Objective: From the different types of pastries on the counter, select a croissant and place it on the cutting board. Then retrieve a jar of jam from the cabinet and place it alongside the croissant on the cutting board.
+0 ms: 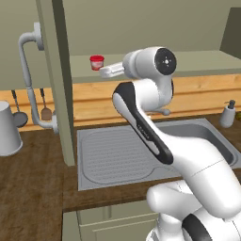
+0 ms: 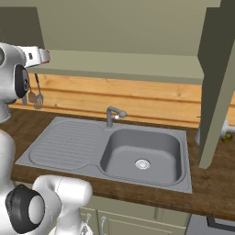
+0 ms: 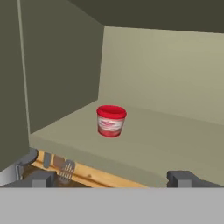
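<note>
— Wooden tabletop (image 1: pixel 33 188) runs dark brown under my cameras, with a grey steel sink (image 2: pixel 142 158) sunk into it: ribbed drainboard on one side, basin and faucet (image 2: pixel 112 115) on the other. Behind it I see a pale wood backsplash with utensils (image 1: pixel 44 110) hanging on it.

— What else is around the sink?

— From the left base view, a grey jug (image 1: pixel 8 128) stands near the tabletop's left edge, and a soap dispenser (image 1: pixel 228 114) sits at the back right, just beside the basin. Above the backsplash is an open olive cabinet; its door (image 1: pixel 59 80) is swung out toward me.

— And the jam?

— I see the jam jar (image 3: pixel 111 121), red with a red lid, standing upright on the cabinet shelf (image 3: pixel 166 144), toward the left front part, near the front edge and short of the left wall.

— Where is your hand relative to it?

— My hand (image 3: pixel 111 178) is raised to shelf level, in front of the shelf's front edge, pointing in at the jar. The jar sits ahead, roughly centred between the two fingers (image 3: pixel 186 178), clearly apart from them. The fingers are spread wide and hold nothing.
</note>
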Robot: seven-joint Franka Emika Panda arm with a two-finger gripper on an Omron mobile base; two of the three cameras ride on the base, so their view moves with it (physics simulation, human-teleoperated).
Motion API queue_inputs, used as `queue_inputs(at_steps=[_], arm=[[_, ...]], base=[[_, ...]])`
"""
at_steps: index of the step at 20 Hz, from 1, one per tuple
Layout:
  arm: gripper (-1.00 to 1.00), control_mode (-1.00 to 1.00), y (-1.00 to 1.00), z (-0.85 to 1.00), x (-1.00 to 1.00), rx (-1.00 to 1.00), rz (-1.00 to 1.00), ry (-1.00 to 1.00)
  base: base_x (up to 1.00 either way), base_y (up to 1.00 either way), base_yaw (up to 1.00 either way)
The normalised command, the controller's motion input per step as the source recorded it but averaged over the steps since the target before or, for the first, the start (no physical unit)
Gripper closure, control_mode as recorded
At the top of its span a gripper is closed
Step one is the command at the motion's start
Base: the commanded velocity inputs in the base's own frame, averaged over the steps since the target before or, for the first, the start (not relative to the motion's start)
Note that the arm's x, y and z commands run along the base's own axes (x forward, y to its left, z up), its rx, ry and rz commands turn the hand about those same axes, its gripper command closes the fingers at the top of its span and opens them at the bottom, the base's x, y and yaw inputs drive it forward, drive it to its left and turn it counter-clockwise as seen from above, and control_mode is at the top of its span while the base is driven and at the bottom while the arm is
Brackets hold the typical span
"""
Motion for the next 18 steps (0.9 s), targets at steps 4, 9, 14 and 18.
queue_inputs(at_steps=[4,9,14,18], arm=[[-1.0,-1.0,0.04,-0.09,0.31,0.0,0.0,0.0],[-1.0,-1.0,0.01,-0.02,0.26,0.0,0.0,0.0],[-1.0,-1.0,0.0,0.0,0.24,0.0,0.0,0.0],[-1.0,-1.0,0.06,-0.01,0.2,0.0,0.0,0.0]], base=[[0.0,0.0,0.0],[0.0,0.0,0.0],[0.0,0.0,0.0],[0.0,0.0,0.0]])
